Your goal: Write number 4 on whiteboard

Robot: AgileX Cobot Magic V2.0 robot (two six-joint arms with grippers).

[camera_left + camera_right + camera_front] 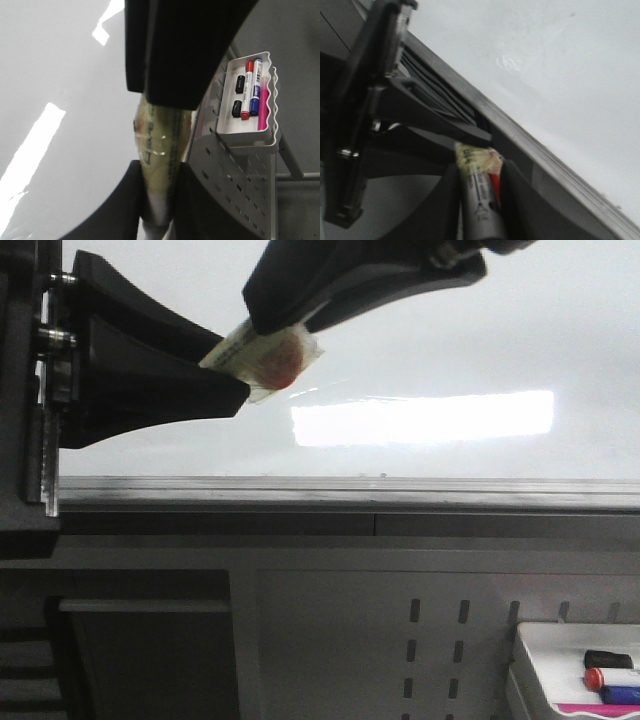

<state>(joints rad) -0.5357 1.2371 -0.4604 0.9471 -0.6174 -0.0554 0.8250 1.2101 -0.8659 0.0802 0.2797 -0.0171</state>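
Observation:
The whiteboard (450, 330) is glossy white with a bright rectangular reflection and shows no number 4 or any other marks. A tape-wrapped marker pen (265, 355) with a red end is held in front of the board. My left gripper (232, 362) comes in from the left and is shut on it. My right gripper (290, 328) reaches in from the upper right and is closing on the same pen. In the left wrist view the pen (160, 145) sits between the jaws. In the right wrist view the pen (477, 190) is also between the jaws.
The board's grey metal ledge (350, 495) runs along its lower edge. A white tray (545, 645) with several markers hangs on the perforated panel at lower right. It also shows in the left wrist view (250, 137).

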